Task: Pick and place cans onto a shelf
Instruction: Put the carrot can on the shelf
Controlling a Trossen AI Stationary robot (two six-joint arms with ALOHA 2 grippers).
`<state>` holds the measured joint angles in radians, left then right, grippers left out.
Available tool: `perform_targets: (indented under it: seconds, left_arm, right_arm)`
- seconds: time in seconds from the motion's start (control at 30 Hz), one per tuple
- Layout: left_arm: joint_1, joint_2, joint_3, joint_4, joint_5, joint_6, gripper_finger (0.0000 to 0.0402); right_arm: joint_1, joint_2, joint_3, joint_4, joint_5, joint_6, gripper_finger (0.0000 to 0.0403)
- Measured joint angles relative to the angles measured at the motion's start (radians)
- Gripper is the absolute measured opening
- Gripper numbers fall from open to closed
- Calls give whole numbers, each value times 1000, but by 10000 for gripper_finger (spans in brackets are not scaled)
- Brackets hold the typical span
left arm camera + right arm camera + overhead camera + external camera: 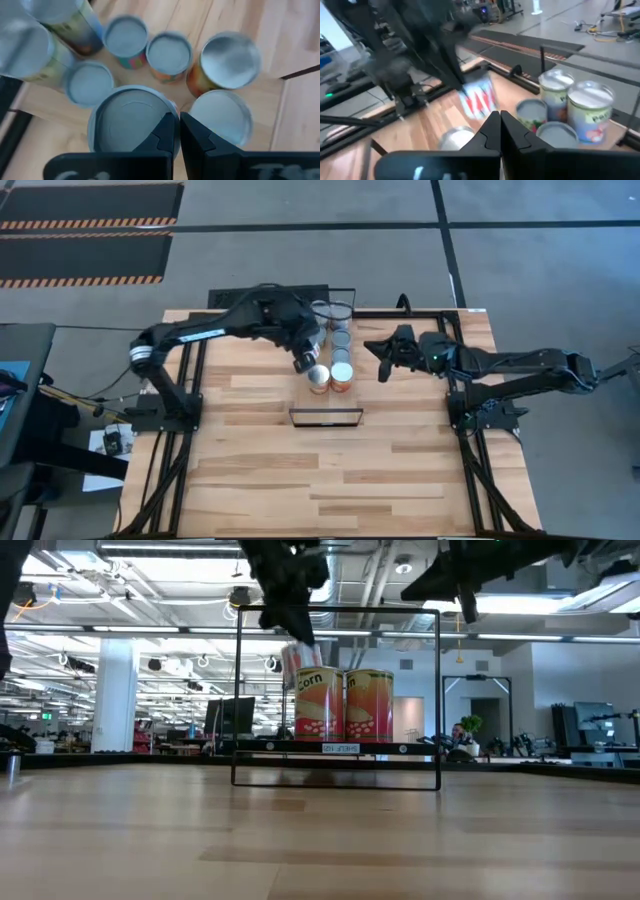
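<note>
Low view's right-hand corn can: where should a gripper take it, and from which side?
Across its side wall near the top, coming from above on the right arm's side. The corn can stands upright, its twin crowds the other side, and more cans stand behind.

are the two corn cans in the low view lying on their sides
No, both corn cans stand upright side by side, inside the thin black frame.

high: straight down on my whole table (260, 470) and both arms | low: table height, level, facing room | left wrist: close above the cans (167, 52) | right wrist: near, facing same cans (590, 112) | shared: can cluster
</note>
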<state>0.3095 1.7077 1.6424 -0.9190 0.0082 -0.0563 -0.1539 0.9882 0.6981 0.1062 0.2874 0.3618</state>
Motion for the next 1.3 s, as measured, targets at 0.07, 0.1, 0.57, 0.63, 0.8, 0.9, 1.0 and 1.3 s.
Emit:
perform_targets:
  seconds: [0.07,0.1,0.57,0.63,0.8,0.9,1.0,1.3]
  left_arm:
    - [9,41,0,3,4,-8,0]
    - [14,55,0,4,4,-10,0]
    - [75,79,-33,108,55,184,0]
    - [80,79,-54,91,67,272,0]
    - [106,73,-112,55,152,411,0]
    - [110,66,-139,95,161,468,0]
    - [109,66,-163,128,189,504,0]
    - [106,66,-222,227,234,564,0]
  right_arm:
    - [0,-1,13,3,0,0,11]
    - [0,-1,16,1,0,0,10]
    - [-1,0,19,-2,7,-3,10]
    - [-1,0,19,-2,7,-3,10]
    - [-1,0,19,-2,7,-2,10]
    - [-1,0,19,-2,7,4,11]
    - [-1,0,19,-2,7,4,11]
    - [-14,0,19,-2,11,12,11]
